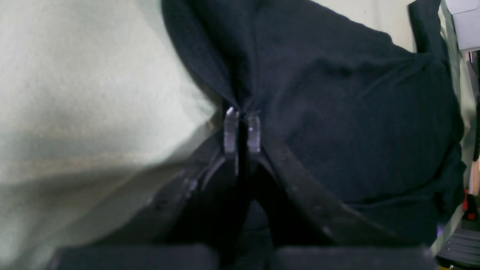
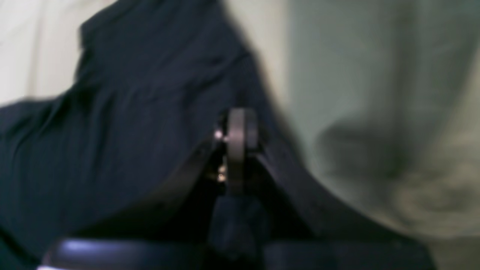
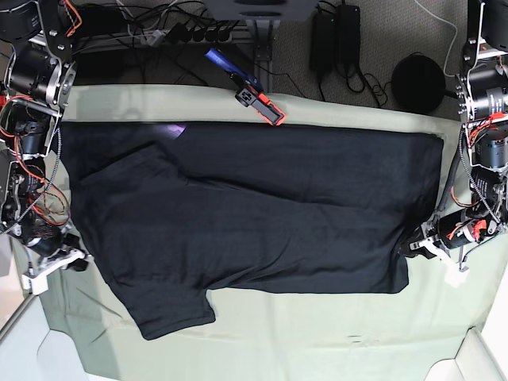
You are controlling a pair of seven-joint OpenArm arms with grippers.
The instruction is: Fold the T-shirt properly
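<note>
- The surface (image 3: 317, 349) is covered by a pale green sheet (image 3: 262, 345); behind its far edge lie cables, power bricks and a round black disc (image 3: 418, 82) on grey floor.
- The T-shirt (image 3: 254, 214) lies spread across the sheet, long side running left to right in the base view, mostly flat with soft wrinkles.
- One sleeve (image 3: 171, 313) juts out toward the near edge at the base view's lower left.
- A purplish patch (image 3: 173, 128) shows on the shirt's far edge, near the upper left.
- An orange-and-black tool (image 3: 259, 101) with a blue handle rests on the sheet's far edge, just beyond the shirt.
- The left gripper (image 1: 242, 112) sits at the shirt's edge on the base view's right side, low on the sheet; its clear fingertips (image 1: 231, 129) are pinched together on a fold of the black cloth, which puckers into creases at the tips.
- The right gripper (image 2: 237, 129) is at the opposite end of the shirt, beside the base view's left edge; its jaws are closed, with dark cloth lying smooth below them, though the blurred wrist view does not show whether cloth is caught between them.
</note>
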